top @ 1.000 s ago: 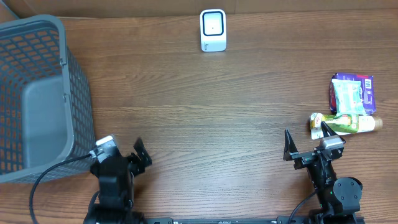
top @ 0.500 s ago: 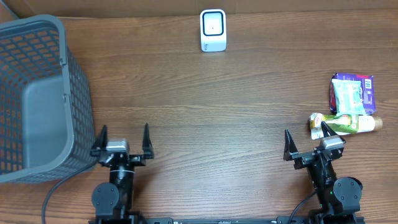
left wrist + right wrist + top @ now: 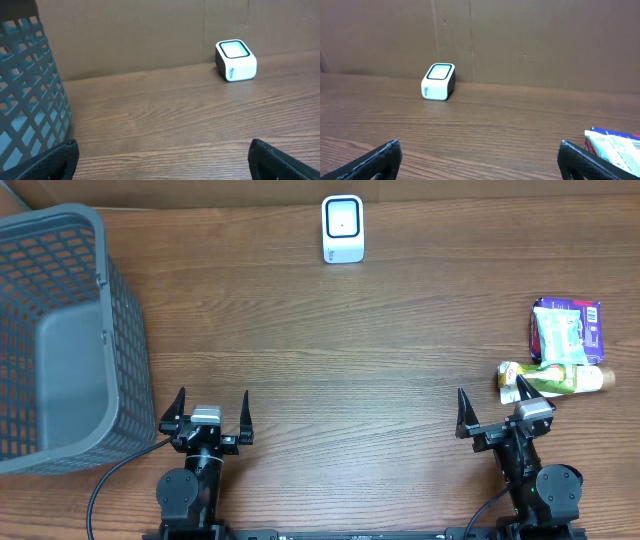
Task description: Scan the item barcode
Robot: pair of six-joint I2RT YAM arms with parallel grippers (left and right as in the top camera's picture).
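Right end effector [image 3: 492,410] and left end effector [image 3: 212,412] both wide open, empty. Green pouch [image 3: 550,377] on table [image 3: 330,350], far right of scanner [image 3: 343,228], long axis left-right. It's just front-right of right end effector, so right arm nearer.

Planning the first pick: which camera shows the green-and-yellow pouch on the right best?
Overhead: the green-and-yellow pouch lies in plain view, next to the purple packet. The right wrist view catches only that packet's corner at its edge; the left wrist view shows neither.
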